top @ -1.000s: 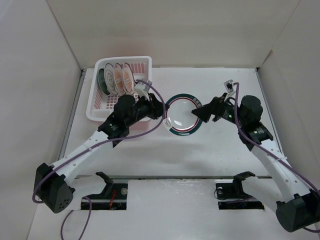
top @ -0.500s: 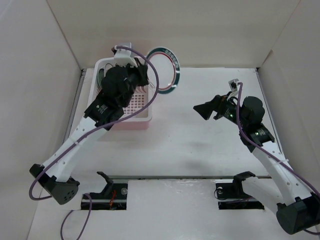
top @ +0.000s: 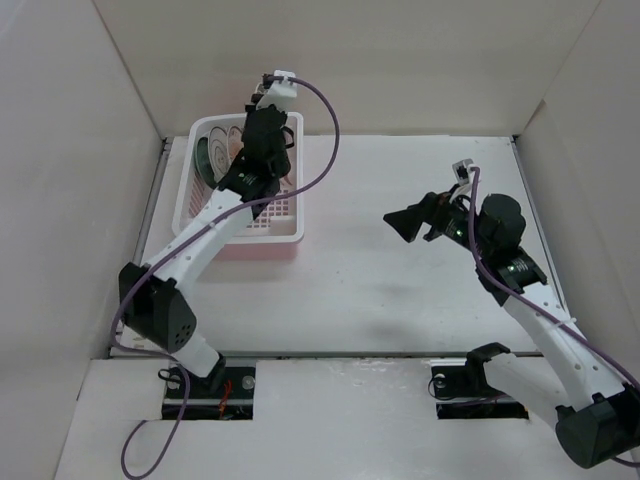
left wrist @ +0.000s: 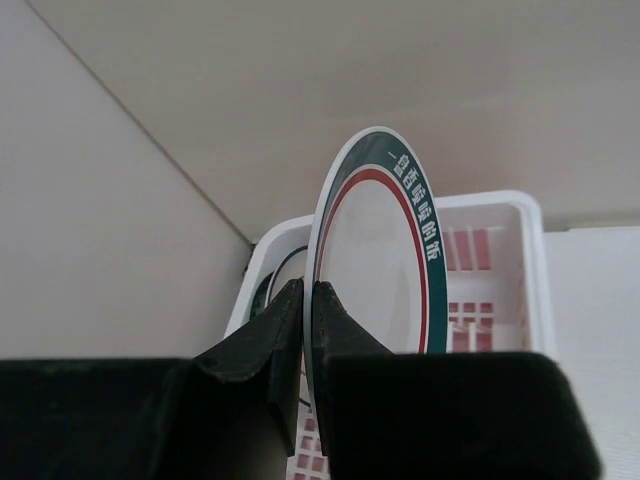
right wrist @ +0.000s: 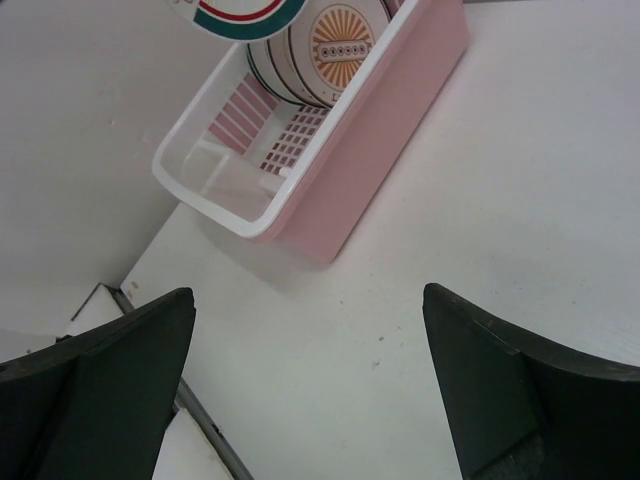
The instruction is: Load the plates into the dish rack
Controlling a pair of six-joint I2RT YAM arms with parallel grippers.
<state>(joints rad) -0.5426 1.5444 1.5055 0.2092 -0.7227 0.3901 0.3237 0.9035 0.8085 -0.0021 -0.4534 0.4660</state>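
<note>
Top external view gives you a white counter (top: 400, 290) boxed in by pale walls (top: 70, 200) at 9, 12 and 3 o'clock. With the arm bases at 6 o'clock, the dish rack (top: 262, 250) sits at about 10 o'clock. Its far rim is close under the back wall and its left side is near the counter's 9 o'clock edge.

Your left gripper (left wrist: 308, 290) hangs over the rack's 12 o'clock end, clamped on the lower rim of the green-rimmed plate (left wrist: 375, 260). That plate stands on edge above the rack; it does not touch it. The other plates (right wrist: 340, 35) stand upright in a row at that same far end, and the rack's 6 o'clock half shows its slotted pink floor.

Your right gripper (top: 400, 222) hovers at about 2 o'clock, jaws spread wide and holding nothing, pointing toward 9 o'clock. It is well apart from the rack, and a broad stretch of white counter lies between them.
</note>
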